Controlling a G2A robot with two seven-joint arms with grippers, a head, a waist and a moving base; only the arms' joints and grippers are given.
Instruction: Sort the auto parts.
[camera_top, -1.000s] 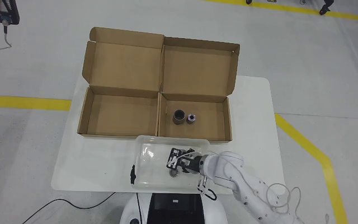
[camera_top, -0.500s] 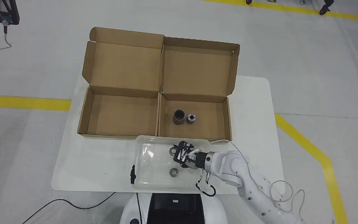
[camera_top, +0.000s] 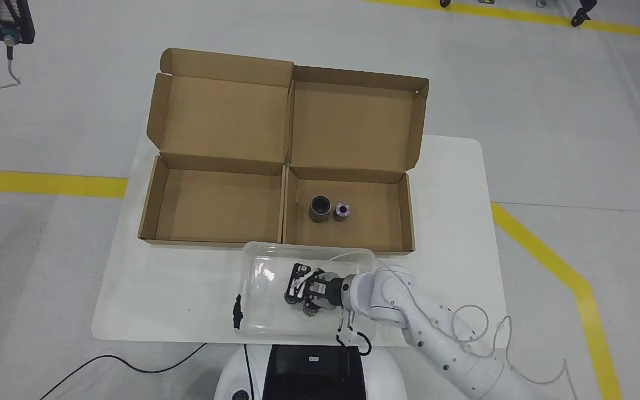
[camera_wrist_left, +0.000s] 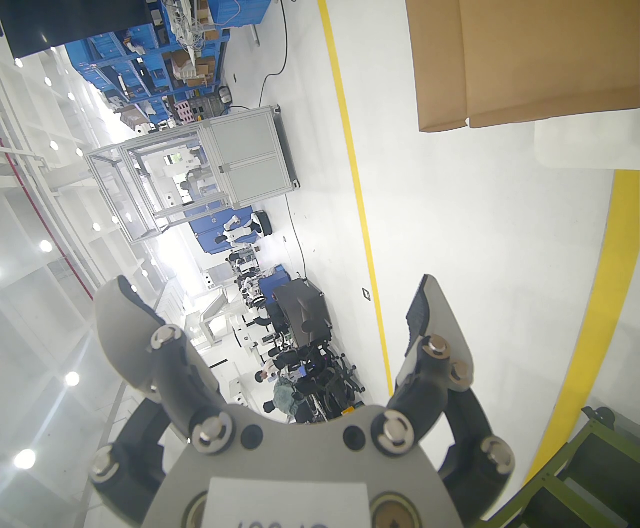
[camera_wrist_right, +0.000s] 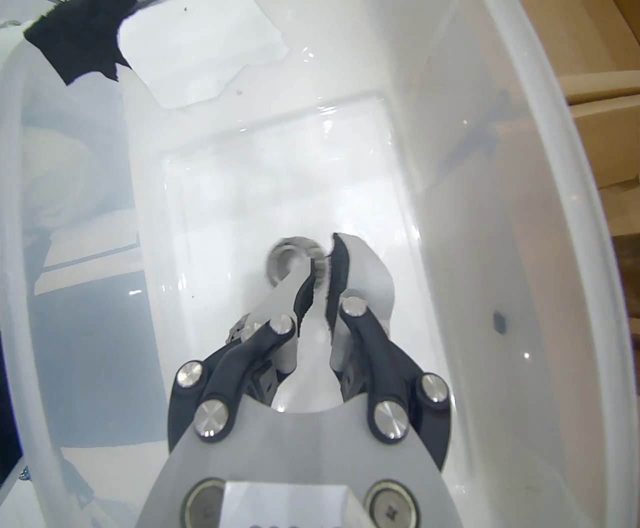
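A small metal ring (camera_wrist_right: 285, 256) lies on the floor of a clear plastic bin (camera_wrist_right: 525, 250) at the table's front edge. My right gripper (camera_wrist_right: 322, 260) is down inside that bin, its fingers nearly together with the ring's wall pinched between them. From above, the right gripper (camera_top: 303, 293) sits over the ring (camera_top: 311, 307) in the middle of the bin (camera_top: 262, 262). My left gripper (camera_wrist_left: 272, 290) is open and holds nothing, pointing out toward the room off the table.
Two open cardboard boxes stand side by side behind the bin. The right box (camera_top: 392, 215) holds a dark ring (camera_top: 319, 208) and a small purplish part (camera_top: 343, 210). The left box (camera_top: 215, 205) stands beside it. The cardboard lids (camera_top: 290, 110) stand up behind.
The right gripper lifted toward the bin's back right, then came back left and down with the metal ring, its fingers still closed on the ring's wall. The ring has moved with the gripper.
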